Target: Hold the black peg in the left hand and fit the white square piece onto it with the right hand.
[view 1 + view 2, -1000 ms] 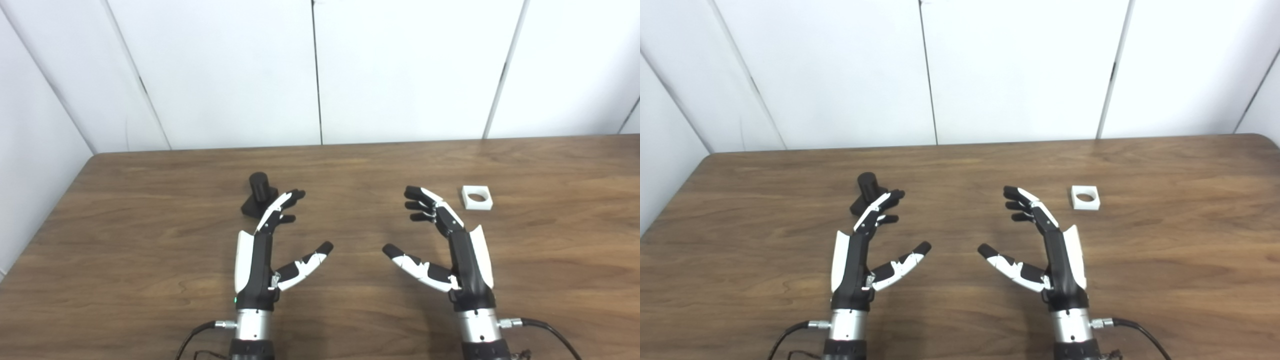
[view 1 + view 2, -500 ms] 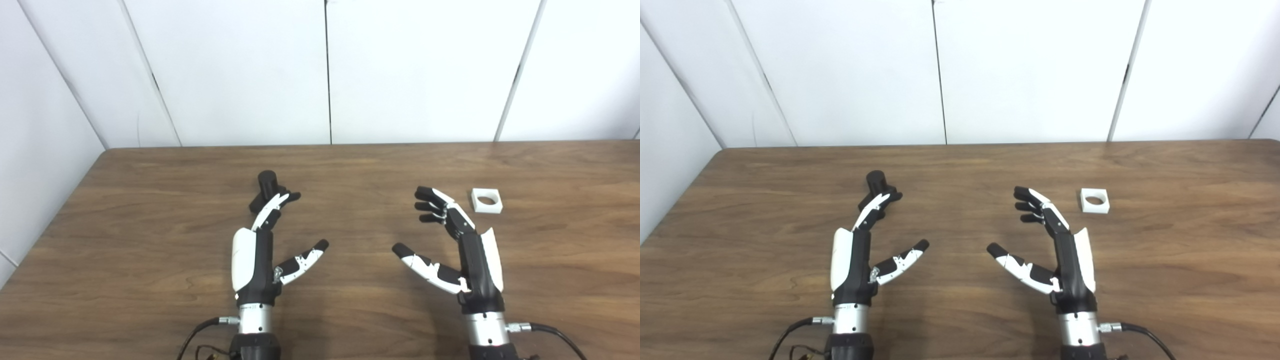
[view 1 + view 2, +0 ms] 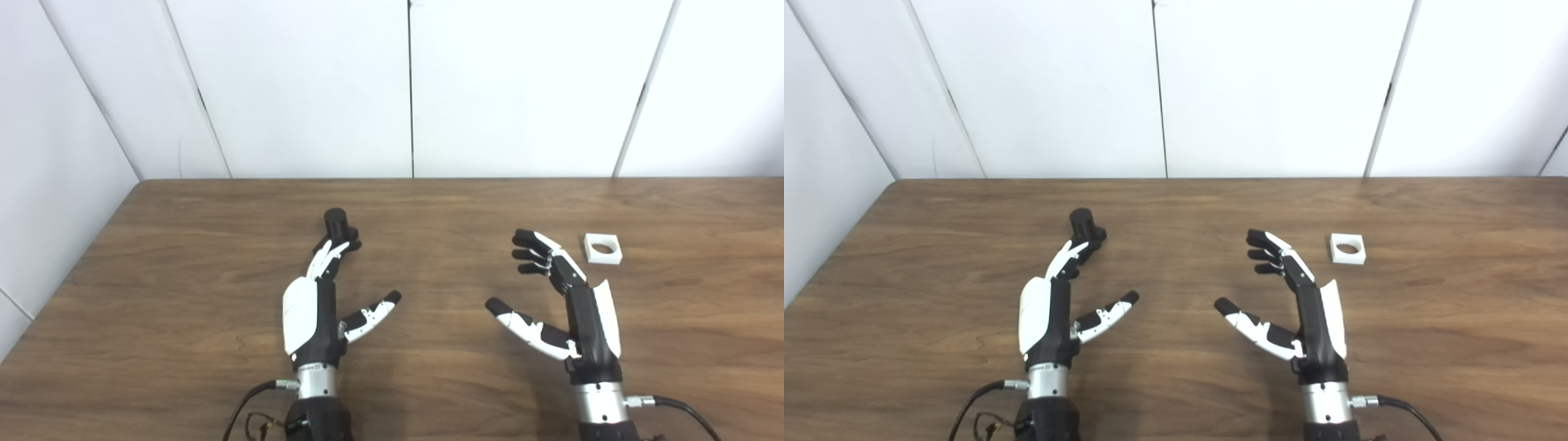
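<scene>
- Since the earlier frames, the left hand [image 3: 312, 312] had been turned so that more of its white back was shown, and its fingers [image 3: 331, 257] had been brought up over the base of the black peg [image 3: 335, 223]; a sideways shift of the whole picture was put down to the camera.
- Nothing was held by the left hand: its fingers were stretched forward and its thumb was spread off to the inner side.
- Whether the fingertips were touching the peg could not be told.
- The right hand [image 3: 569, 312] was kept empty too, fingers apart and lightly curled, thumb pointed inward.
- The white square piece [image 3: 603, 248] was seen flat on the wooden table [image 3: 184, 257], just beyond and outward of the right fingertips, clear of them.
</scene>
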Controlling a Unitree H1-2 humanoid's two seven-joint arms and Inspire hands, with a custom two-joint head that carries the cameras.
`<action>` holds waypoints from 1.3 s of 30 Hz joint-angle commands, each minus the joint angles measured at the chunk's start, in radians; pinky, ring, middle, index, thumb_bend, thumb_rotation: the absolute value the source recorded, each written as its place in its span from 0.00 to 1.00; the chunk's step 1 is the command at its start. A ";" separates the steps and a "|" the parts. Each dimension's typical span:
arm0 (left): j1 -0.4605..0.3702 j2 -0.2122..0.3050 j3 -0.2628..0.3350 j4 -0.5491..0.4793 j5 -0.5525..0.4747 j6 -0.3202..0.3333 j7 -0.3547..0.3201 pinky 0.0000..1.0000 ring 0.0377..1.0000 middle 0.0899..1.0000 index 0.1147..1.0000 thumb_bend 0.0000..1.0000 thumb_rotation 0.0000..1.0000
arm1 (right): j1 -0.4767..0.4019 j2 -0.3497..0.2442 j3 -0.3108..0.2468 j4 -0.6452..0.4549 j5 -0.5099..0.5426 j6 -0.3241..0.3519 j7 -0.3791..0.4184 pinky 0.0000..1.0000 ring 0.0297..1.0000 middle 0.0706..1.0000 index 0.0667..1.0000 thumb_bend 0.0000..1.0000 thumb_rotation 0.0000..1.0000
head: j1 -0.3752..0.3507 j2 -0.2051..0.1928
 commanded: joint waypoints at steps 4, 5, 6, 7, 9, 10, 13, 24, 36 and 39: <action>-0.068 0.132 0.037 0.109 0.069 0.030 0.061 0.80 0.93 0.92 0.74 0.74 0.30 | 0.065 -0.030 -0.015 0.120 0.011 -0.008 -0.002 0.65 0.72 0.76 0.77 0.66 0.28 | 0.001 0.000; -0.073 0.136 0.035 0.118 0.072 0.034 0.070 0.80 0.93 0.92 0.74 0.74 0.30 | 0.066 -0.031 -0.015 0.119 0.013 -0.008 -0.001 0.65 0.72 0.76 0.77 0.65 0.27 | 0.004 -0.001; -0.079 0.140 0.031 0.128 0.076 0.040 0.083 0.80 0.93 0.92 0.73 0.75 0.30 | 0.067 -0.032 -0.015 0.119 0.015 -0.008 0.000 0.65 0.72 0.77 0.77 0.65 0.27 | 0.006 -0.001; -0.084 0.143 0.028 0.138 0.079 0.048 0.094 0.80 0.93 0.92 0.73 0.75 0.30 | 0.068 -0.032 -0.016 0.118 0.017 -0.008 0.001 0.65 0.72 0.77 0.77 0.65 0.27 | 0.006 -0.001; -0.094 0.148 0.025 0.151 0.084 0.067 0.104 0.82 0.94 0.93 0.73 0.76 0.32 | 0.068 -0.034 -0.017 0.119 0.015 -0.011 -0.002 0.64 0.72 0.77 0.77 0.65 0.28 | 0.008 -0.001; -0.098 0.149 0.024 0.156 0.086 0.076 0.107 0.83 0.94 0.94 0.73 0.76 0.32 | 0.069 -0.035 -0.017 0.120 0.013 -0.011 -0.003 0.64 0.72 0.77 0.77 0.65 0.28 | 0.009 -0.001; -0.112 0.154 0.024 0.173 0.098 0.102 0.117 0.85 0.96 0.95 0.74 0.77 0.33 | 0.069 -0.035 -0.018 0.123 0.019 -0.016 -0.003 0.64 0.72 0.77 0.77 0.65 0.28 | 0.011 -0.001; -0.142 0.183 0.016 0.194 0.102 0.154 0.108 0.89 0.99 0.98 0.76 0.76 0.36 | 0.067 -0.033 -0.020 0.131 0.020 -0.026 -0.006 0.64 0.72 0.77 0.77 0.65 0.28 | 0.007 0.001; -0.159 0.202 -0.001 0.203 0.050 0.151 0.029 0.95 1.00 0.98 0.75 0.80 0.44 | 0.069 -0.033 -0.022 0.121 0.024 -0.021 -0.003 0.65 0.73 0.77 0.78 0.65 0.28 | 0.002 0.007; -0.171 0.208 -0.003 0.214 0.017 0.148 -0.006 0.95 1.00 0.97 0.74 0.80 0.43 | 0.068 -0.032 -0.022 0.119 0.018 -0.017 -0.005 0.65 0.73 0.77 0.78 0.65 0.28 | 0.003 0.008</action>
